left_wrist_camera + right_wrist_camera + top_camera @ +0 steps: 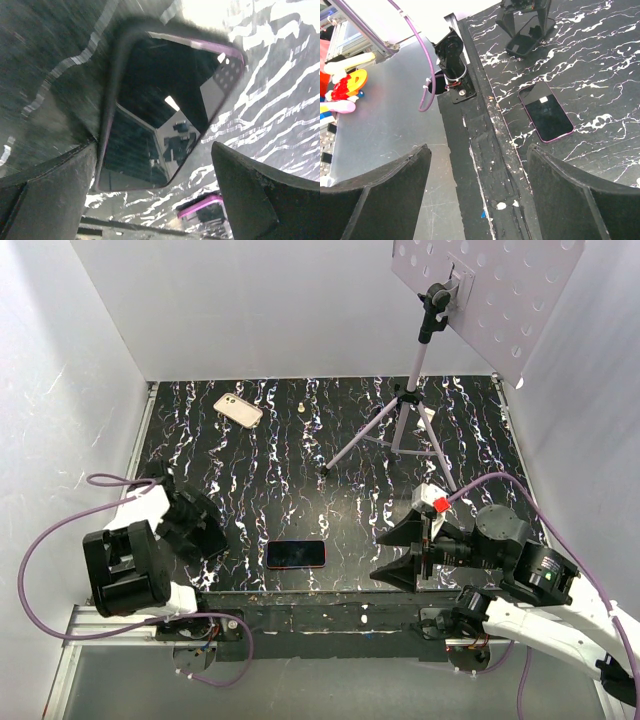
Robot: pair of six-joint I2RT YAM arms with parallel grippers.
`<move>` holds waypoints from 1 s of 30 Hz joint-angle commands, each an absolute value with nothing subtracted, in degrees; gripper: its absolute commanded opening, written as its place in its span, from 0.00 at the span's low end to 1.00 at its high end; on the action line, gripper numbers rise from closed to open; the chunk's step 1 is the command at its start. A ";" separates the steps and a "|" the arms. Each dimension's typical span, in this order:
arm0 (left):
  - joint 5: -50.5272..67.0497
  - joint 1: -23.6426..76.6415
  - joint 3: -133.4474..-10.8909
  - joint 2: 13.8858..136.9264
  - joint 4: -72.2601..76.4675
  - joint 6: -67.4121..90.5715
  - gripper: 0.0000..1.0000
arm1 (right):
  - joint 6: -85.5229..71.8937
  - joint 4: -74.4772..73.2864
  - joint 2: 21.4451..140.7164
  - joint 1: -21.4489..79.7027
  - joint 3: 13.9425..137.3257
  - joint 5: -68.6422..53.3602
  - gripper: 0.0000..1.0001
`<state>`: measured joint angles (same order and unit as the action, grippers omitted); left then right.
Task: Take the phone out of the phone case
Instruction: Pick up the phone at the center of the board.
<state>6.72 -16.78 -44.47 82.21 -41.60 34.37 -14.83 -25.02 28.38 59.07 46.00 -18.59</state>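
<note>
The left hand (pixel 155 150) has its fingers spread, with the glossy black phone case (pixel 160 105) between them. The wrist view is blurred, so I cannot tell whether either finger presses on the case. The dark-screened phone with a purple rim (pixel 296 554) lies flat on the black, white-veined counter (pixel 280 460), just right of the case and apart from it. Right of the phone, the right hand (pixel 477 150) hovers with fingers wide apart, holding nothing. Well behind the phone lies a pale pink phone-shaped slab (pixel 238 410), too small to identify.

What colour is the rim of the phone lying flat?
The phone rim is pinkish purple, clearest in the right wrist view.
</note>
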 commanded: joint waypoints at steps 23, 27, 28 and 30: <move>-5.63 -7.12 -47.73 91.86 -44.21 34.81 0.00 | -27.93 -42.52 38.58 59.24 53.17 11.50 0.89; -3.35 -6.94 -47.46 83.34 -42.28 34.89 0.00 | -32.07 -42.63 39.55 59.24 53.00 15.29 0.90; -2.47 -6.68 -47.37 80.62 -41.67 34.81 0.00 | -32.69 -42.02 39.20 59.24 52.65 16.16 0.90; -2.20 -4.23 -46.85 75.00 -40.18 34.54 0.00 | -34.79 -40.87 37.71 59.24 51.69 18.97 0.93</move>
